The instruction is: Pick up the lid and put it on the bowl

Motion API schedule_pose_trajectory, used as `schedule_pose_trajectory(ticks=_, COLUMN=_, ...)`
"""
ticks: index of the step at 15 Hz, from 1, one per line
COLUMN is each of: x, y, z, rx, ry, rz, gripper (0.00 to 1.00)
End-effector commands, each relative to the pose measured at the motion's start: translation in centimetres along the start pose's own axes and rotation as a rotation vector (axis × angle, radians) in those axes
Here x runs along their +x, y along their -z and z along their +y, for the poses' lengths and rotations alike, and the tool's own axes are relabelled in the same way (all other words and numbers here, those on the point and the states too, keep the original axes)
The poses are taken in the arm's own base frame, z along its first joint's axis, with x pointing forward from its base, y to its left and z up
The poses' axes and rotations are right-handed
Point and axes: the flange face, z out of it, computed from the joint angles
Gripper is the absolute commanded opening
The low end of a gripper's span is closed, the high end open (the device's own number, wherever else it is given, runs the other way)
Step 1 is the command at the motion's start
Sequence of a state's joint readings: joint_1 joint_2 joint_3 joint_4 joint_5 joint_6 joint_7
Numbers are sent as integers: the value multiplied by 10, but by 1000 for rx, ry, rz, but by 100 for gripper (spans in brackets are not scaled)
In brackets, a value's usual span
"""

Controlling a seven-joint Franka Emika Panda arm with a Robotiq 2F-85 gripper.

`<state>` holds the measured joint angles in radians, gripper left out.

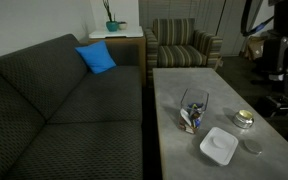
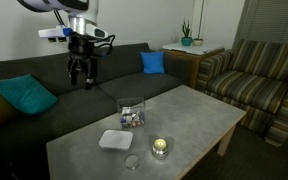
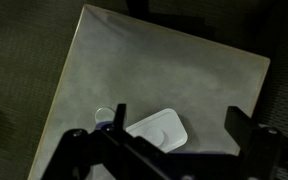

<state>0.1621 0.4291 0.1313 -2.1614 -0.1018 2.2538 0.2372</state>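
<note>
The lid (image 1: 218,146) is a flat white square with rounded corners and lies on the grey coffee table (image 1: 184,82). It also shows in an exterior view (image 2: 115,139) and in the wrist view (image 3: 159,130). The bowl (image 1: 194,108) is a small clear squarish container with colourful items inside and stands uncovered beside the lid; it also shows in an exterior view (image 2: 132,115). In the wrist view it does not show. My gripper (image 2: 81,75) is open and empty, high above the table and apart from both. Its two dark fingers (image 3: 179,122) frame the lid from above.
A small grey round disc (image 1: 252,147) and a round yellowish tin (image 1: 244,119) lie on the table near the lid. A dark sofa (image 1: 54,95) with a blue cushion (image 1: 96,58) runs along one side. A striped armchair (image 1: 182,45) stands at the table's end.
</note>
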Motion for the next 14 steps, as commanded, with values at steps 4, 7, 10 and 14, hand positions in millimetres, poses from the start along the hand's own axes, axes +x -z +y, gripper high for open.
schedule_pose_trajectory(ticks=4, x=4, y=-3, z=-6, rx=-21, ry=12, rz=26, gripper=100)
schedule_pose_trajectory(ticks=7, x=14, y=-12, z=-15, rx=-40, ry=20, rz=35, gripper=100)
schedule_pose_trajectory(ticks=10, x=32, y=-32, z=-28, rx=-67, ry=47, rz=36, gripper=100)
schedule_pose_trajectory(ticks=14, x=71, y=-73, z=-35, rx=-112, ry=97, rz=37, gripper=100)
